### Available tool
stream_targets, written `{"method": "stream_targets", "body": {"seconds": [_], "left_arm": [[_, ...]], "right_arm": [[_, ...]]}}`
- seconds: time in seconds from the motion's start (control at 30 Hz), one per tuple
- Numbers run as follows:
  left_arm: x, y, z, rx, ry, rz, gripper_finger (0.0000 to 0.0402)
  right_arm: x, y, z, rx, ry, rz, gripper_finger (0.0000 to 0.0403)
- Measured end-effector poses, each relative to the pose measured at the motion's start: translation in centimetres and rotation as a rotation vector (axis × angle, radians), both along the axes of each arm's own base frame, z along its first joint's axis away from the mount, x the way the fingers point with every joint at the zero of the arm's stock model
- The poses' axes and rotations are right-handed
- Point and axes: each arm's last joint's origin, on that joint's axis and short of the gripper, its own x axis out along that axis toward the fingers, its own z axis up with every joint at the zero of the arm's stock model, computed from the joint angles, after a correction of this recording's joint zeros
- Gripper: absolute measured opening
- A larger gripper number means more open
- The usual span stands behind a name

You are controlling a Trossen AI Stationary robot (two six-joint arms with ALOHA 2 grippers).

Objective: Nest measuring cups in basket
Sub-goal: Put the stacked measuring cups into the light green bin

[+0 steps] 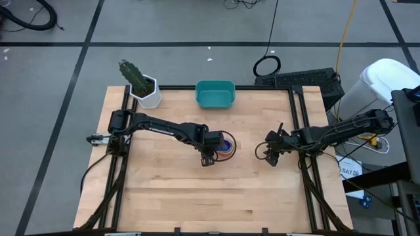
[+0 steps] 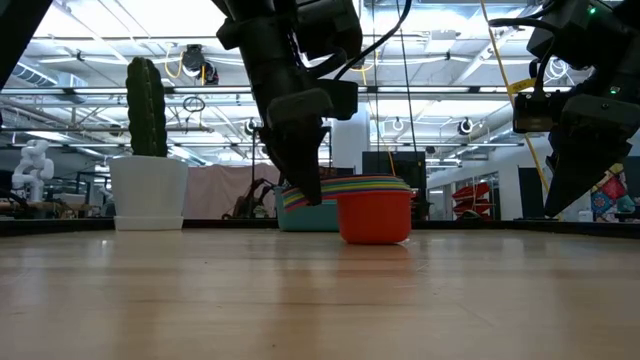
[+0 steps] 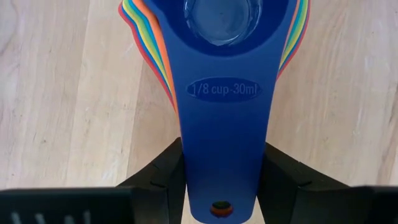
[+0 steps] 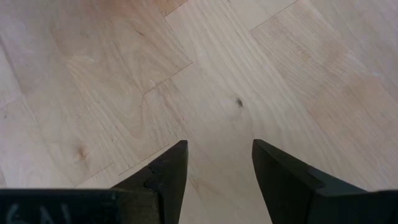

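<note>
Left jaws (image 3: 221, 180) clamped on cups' (image 1: 225, 145) handles mid-bench; thin hold, so stack may splay or slip en route to basket (image 1: 215, 94). Right jaws (image 4: 217, 168) apart, idle.

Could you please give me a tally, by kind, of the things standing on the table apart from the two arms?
Nested stack of measuring cups, its handles between the left gripper's fingers: 1
Teal basket: 1
White pot with cactus: 1
Total: 3
</note>
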Motion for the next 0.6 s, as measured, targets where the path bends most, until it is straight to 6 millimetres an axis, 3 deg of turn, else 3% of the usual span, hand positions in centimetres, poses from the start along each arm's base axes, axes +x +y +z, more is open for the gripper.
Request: {"method": "stream_targets", "body": {"seconds": [0.6], "left_arm": [[-0.1,1.1,0.4,0.026,-0.004,0.023,0.0145]], "right_arm": [[0.0,0.0,0.0,-0.004,0.001,0.006,0.0171]]}}
